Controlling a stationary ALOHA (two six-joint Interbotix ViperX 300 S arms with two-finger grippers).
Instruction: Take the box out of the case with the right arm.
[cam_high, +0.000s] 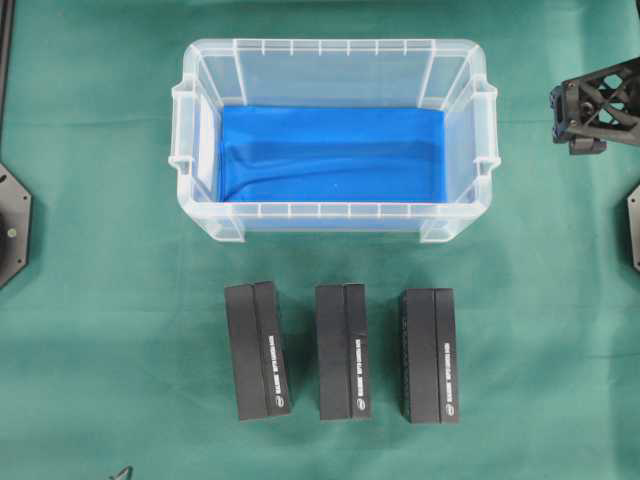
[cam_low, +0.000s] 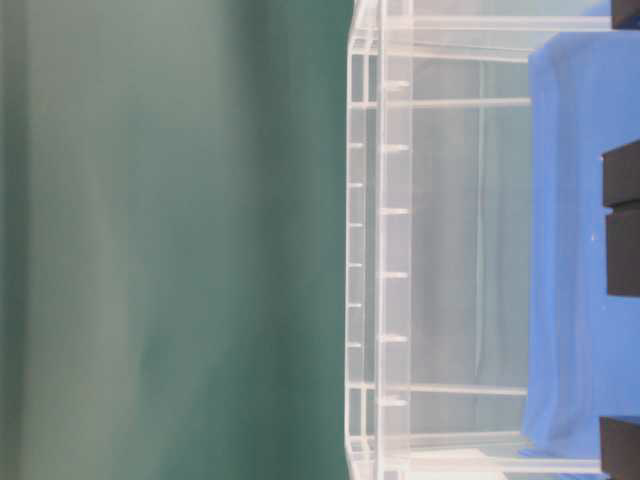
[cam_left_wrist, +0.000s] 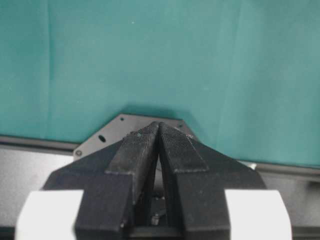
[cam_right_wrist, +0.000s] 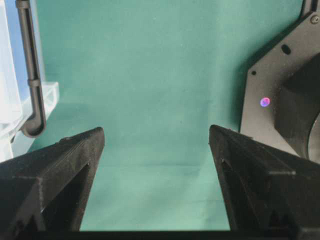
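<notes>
From overhead, the case (cam_high: 333, 137) sits on the table (cam_high: 90, 300) toward twelve o'clock, with a sheet (cam_high: 330, 155) lying in its bottom. Three boxes stand in a row on the table toward six o'clock, outside the case: the left box (cam_high: 257, 350) at seven, the middle box (cam_high: 342, 351) at six, the right box (cam_high: 429, 355) at five. The right gripper (cam_high: 597, 105) hangs at two o'clock, beside the case and apart from it.
</notes>
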